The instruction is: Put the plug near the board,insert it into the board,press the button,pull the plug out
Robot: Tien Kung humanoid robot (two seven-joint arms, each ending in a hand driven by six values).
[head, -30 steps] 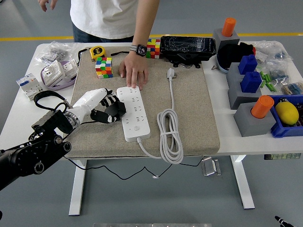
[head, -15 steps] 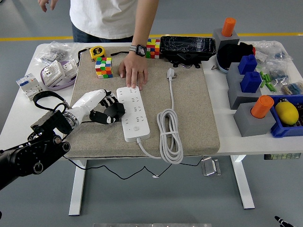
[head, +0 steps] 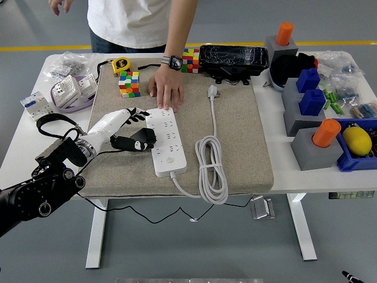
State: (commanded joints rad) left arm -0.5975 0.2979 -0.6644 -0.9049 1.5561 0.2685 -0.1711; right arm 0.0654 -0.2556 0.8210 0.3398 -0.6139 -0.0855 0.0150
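A white power strip (head: 166, 140) lies lengthwise on the beige mat (head: 247, 135), its round button near its front end. Its white plug (head: 212, 91) lies unplugged at the mat's back, the cord (head: 212, 168) coiled to the strip's right. My left hand (head: 132, 131), white-backed with black fingers, rests on the mat touching the strip's left edge, fingers spread and holding nothing. A person's hand (head: 166, 89) presses flat on the strip's far end. My right arm does not show.
A colour cube (head: 129, 84) and a tape measure (head: 121, 64) sit at the mat's back left, another colour cube at its back middle. A black box (head: 233, 58) stands behind the plug. Grey blocks with orange and blue tops (head: 312, 132) and a blue bin (head: 360, 144) fill the right side. Packets (head: 65, 88) lie at left.
My left hand has lifted slightly and its fingers have opened out, the upper ones reaching toward the strip's far left edge. The person's hand has stayed put.
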